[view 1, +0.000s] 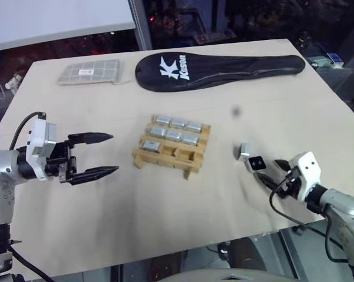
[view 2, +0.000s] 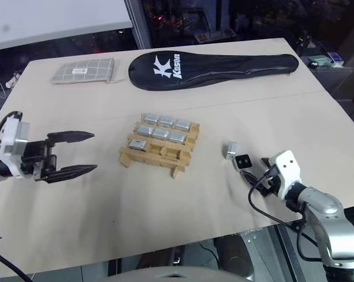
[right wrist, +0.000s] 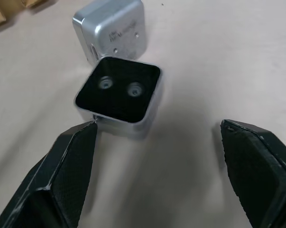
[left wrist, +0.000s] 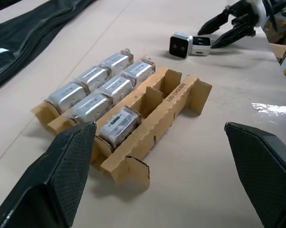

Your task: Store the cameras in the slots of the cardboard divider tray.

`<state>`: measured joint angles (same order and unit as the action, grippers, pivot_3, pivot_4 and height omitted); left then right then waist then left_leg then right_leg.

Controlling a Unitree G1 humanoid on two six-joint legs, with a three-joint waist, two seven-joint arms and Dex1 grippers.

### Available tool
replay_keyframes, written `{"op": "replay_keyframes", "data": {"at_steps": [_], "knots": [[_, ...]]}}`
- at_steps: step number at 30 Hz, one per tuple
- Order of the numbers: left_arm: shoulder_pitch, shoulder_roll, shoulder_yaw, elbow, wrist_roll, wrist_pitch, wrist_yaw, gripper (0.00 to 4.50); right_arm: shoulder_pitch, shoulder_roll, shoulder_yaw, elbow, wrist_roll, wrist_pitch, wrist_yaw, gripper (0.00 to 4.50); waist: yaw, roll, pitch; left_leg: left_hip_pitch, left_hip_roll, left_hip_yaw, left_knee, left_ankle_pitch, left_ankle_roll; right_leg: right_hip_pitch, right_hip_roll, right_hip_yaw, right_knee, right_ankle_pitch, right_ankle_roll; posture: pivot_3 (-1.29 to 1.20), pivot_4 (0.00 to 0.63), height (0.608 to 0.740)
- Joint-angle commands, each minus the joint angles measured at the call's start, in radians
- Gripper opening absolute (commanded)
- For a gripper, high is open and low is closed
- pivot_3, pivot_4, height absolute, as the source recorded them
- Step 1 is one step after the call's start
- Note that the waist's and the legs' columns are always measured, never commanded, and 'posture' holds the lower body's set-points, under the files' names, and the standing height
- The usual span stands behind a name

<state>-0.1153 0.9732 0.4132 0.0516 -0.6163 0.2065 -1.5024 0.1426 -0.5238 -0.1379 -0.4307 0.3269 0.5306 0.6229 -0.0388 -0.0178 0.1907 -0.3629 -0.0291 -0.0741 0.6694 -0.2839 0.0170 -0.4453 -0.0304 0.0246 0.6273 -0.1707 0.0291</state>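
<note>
Gaping wide, the right gripper (right wrist: 157,166) faces two loose cameras (right wrist: 119,95) at frame centre-right; the left gripper (view 1: 94,155), also spread, flanks the cardboard divider tray (view 1: 172,147).

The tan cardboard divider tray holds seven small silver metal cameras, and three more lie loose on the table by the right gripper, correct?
Not quite: two cameras, not three, lie loose by the right gripper, as the left wrist view shows. The tan cardboard divider tray does hold seven.

A black racket cover (view 1: 223,67) lies beside a grey gridded packet (view 1: 88,72).
</note>
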Motion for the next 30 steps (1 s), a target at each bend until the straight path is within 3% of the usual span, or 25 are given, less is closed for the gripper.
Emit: {"op": "replay_keyframes", "data": {"at_steps": [1,6,15,17,21,25,30], "knots": [[-0.019,0.006,-0.002,-0.005,-0.008,-0.008,-0.011,4.50,0.007,0.007,0.034,-0.039,-0.020,-0.047,-0.012,4.11,0.001,0.000,0.000,0.000,0.000,0.000,0.000,0.000,0.000,0.000,0.000,0.000,0.000,0.000,0.000,0.00,0.150,0.740],[-0.031,0.013,-0.015,-0.001,-0.008,-0.006,-0.018,4.50,-0.002,0.025,0.088,-0.062,-0.037,-0.051,-0.042,4.11,0.000,0.000,0.000,0.000,0.000,0.000,0.000,0.000,0.000,0.000,0.000,0.000,0.000,0.000,0.000,0.00,0.150,0.740],[-0.058,0.022,-0.025,0.005,-0.006,0.005,-0.028,4.50,0.000,0.155,0.136,-0.054,-0.115,-0.035,-0.225,4.11,0.000,-0.002,-0.002,0.000,0.000,0.000,0.000,0.000,0.000,0.000,0.000,0.000,0.000,0.000,0.000,0.00,0.150,0.740],[-0.063,0.023,-0.026,0.004,-0.006,0.010,-0.029,4.50,0.011,0.162,0.125,-0.055,-0.114,-0.038,-0.234,3.60,0.001,-0.005,-0.004,0.000,0.000,0.000,0.000,0.000,0.000,0.000,0.000,0.000,0.000,0.000,0.000,0.00,0.150,0.740],[-0.074,0.022,-0.034,-0.003,-0.006,0.020,-0.029,4.50,0.020,0.149,0.103,-0.061,-0.111,-0.045,-0.228,2.06,0.004,-0.006,-0.005,0.000,0.000,-0.001,0.000,0.000,0.000,0.000,0.000,-0.001,0.000,0.000,0.000,0.00,0.150,0.740],[-0.071,0.010,-0.032,-0.057,-0.058,0.101,-0.004,4.50,0.020,0.064,0.011,-0.018,-0.118,-0.087,-0.188,1.99,0.005,-0.005,-0.005,0.000,-0.001,-0.001,0.000,0.000,0.000,0.000,-0.001,-0.001,0.000,0.000,0.000,0.00,0.150,0.740],[-0.042,-0.009,-0.023,-0.162,-0.140,0.222,0.050,4.50,-0.006,-0.112,-0.132,0.112,-0.140,-0.329,-0.071,1.99,0.007,-0.005,-0.004,0.000,-0.002,0.000,0.001,0.000,0.000,0.001,-0.002,-0.001,-0.001,0.000,0.000,0.00,0.150,0.740]]}}
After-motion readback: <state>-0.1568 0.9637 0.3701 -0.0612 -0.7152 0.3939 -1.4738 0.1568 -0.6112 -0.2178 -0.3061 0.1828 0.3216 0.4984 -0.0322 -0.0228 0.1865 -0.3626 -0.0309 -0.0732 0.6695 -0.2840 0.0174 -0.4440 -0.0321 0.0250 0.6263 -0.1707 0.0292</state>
